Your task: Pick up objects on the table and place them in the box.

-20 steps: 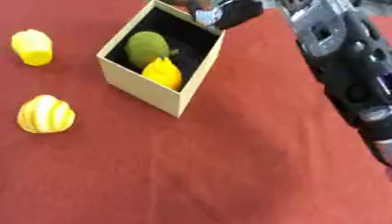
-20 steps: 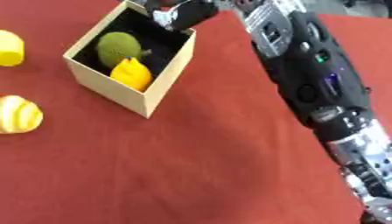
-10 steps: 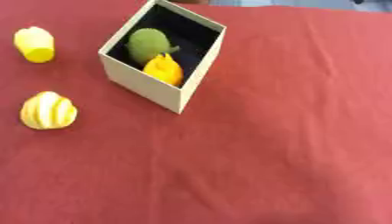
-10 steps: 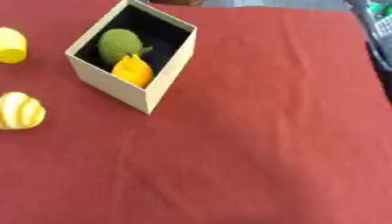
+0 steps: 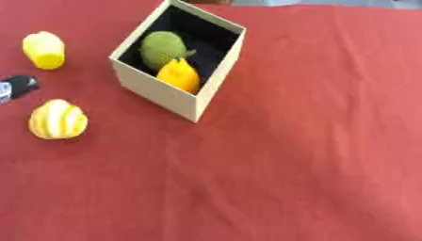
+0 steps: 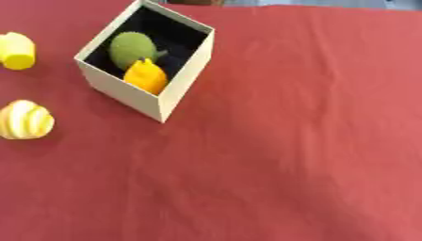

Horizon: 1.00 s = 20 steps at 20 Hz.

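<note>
A beige cardboard box (image 5: 157, 92) with a dark inside stands on the red cloth at the upper left. Inside it lie a green round fruit (image 5: 162, 48) and, in front of that, an orange one (image 5: 180, 75). Left of the box a plain yellow object (image 5: 44, 50) stands on the cloth. Nearer to me is a yellow and white striped round object (image 5: 57, 119). Between these two, a small black tip of my left hand (image 5: 16, 87) pokes in at the left edge of the left eye view, touching neither. My right hand shows in no view.
The red cloth (image 5: 313, 141) covers the whole table, with slight creases at the right. The table's far edge runs along the top, just behind the box.
My right arm, whose hand was over the box's far corner a second ago, has gone out of view. The tip of my left hand has come in at the left edge.
</note>
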### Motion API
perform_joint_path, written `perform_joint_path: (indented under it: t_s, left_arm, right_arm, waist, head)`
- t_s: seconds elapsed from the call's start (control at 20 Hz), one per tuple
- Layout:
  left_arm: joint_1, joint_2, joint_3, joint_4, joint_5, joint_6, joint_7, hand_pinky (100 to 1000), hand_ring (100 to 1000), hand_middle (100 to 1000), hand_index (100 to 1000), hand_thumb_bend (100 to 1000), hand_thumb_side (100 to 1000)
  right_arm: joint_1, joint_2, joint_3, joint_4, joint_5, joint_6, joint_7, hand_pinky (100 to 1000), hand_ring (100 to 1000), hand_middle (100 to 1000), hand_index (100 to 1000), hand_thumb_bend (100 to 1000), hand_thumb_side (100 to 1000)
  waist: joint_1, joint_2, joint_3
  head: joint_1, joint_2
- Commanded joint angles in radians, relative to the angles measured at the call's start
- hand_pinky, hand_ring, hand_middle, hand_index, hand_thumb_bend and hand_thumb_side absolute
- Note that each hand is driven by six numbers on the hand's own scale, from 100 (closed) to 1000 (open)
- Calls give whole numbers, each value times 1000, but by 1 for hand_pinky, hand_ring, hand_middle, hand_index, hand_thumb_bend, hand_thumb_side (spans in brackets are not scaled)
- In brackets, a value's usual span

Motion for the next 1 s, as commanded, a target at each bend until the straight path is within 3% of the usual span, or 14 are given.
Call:
perform_joint_path:
  t_s: [0.05, 0.25, 0.55, 1.0]
  left_arm:
    - [-25, 49, -15, 2, -4, -4, -69, 881, 835, 823, 915, 709, 546]
    - [-49, 46, -49, 42, -17, -12, -121, 892, 846, 827, 917, 712, 521]
    - [-72, 24, -82, 126, -47, 8, -172, 886, 844, 816, 907, 626, 434]
    - [-116, -45, -151, 294, -81, 6, -232, 881, 849, 834, 921, 633, 419]
  right_arm:
    - [7, -42, -40, -16, 3, -7, -39, 829, 844, 752, 803, 100, 483]
    - [18, -37, -46, -16, 3, -6, -56, 828, 841, 749, 799, 100, 483]
    - [24, -26, -43, -16, 0, 0, -59, 827, 838, 744, 794, 100, 496]
    - [42, -8, -53, -16, 1, 6, -67, 826, 834, 741, 789, 100, 508]
  waist:
    - [7, -27, -4]
    - [14, -28, -8]
    - [22, -27, -13]
    - [24, -27, -23]
  head:
    - [15, 1]
    - [25, 0]
    - [33, -1]
    - [40, -4]
